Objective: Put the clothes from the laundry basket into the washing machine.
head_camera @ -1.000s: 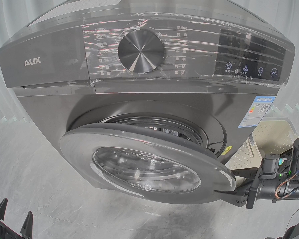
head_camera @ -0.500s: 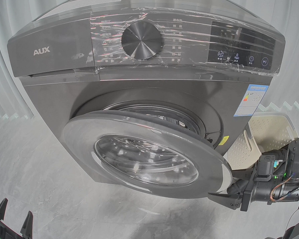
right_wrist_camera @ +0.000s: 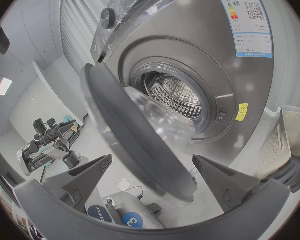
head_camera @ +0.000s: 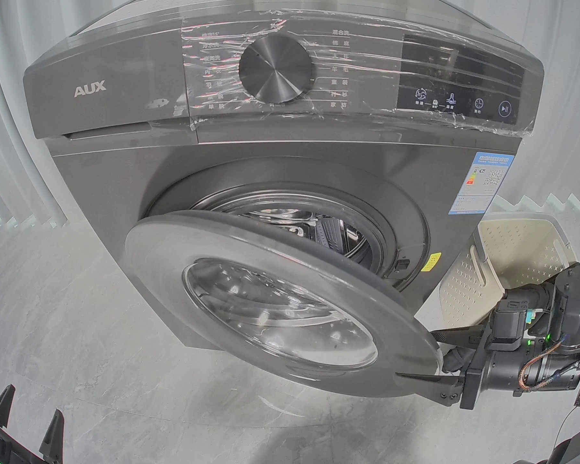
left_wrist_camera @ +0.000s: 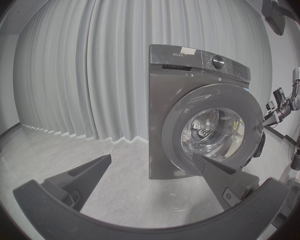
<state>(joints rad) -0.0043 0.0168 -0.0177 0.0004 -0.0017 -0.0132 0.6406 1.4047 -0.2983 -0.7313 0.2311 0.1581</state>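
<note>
The step in hand looks like opening the washing machine point(head_camera: 290, 156), ahead of any loading. Its round door point(head_camera: 161, 259) is standing partly open. The hinge is on the robot's left, and the free edge is pointing out toward the robot's right.

The right claw point(head_camera: 424, 356) is sitting at that free edge with its fingers point(right_wrist_camera: 223, 180) spread wide, and the door's rim is lying between them. It is gripping nothing, and I cannot tell whether a finger is touching the rim. The left claw point(head_camera: 32, 402) is hanging low over the floor point(head_camera: 77, 330) on the robot's left, well apart from the machine. It is also spread open and carrying nothing.

The door's flat face is angling away from the machine's front, so it is half covering the drum point(head_camera: 290, 217). The drum's mouth is facing the robot, with its axis running straight back into the machine.

The laundry basket point(head_camera: 528, 252) is standing on the floor just beside the machine on the robot's right, behind the right arm, with its open top facing up. Its pale perforated walls are showing, but I cannot tell what clothes are lying inside.

Judging from this, the next move is calling for the door to be swung further toward the robot's left until the mouth is fully clear. After that the right arm would need to be turning to the basket.
</note>
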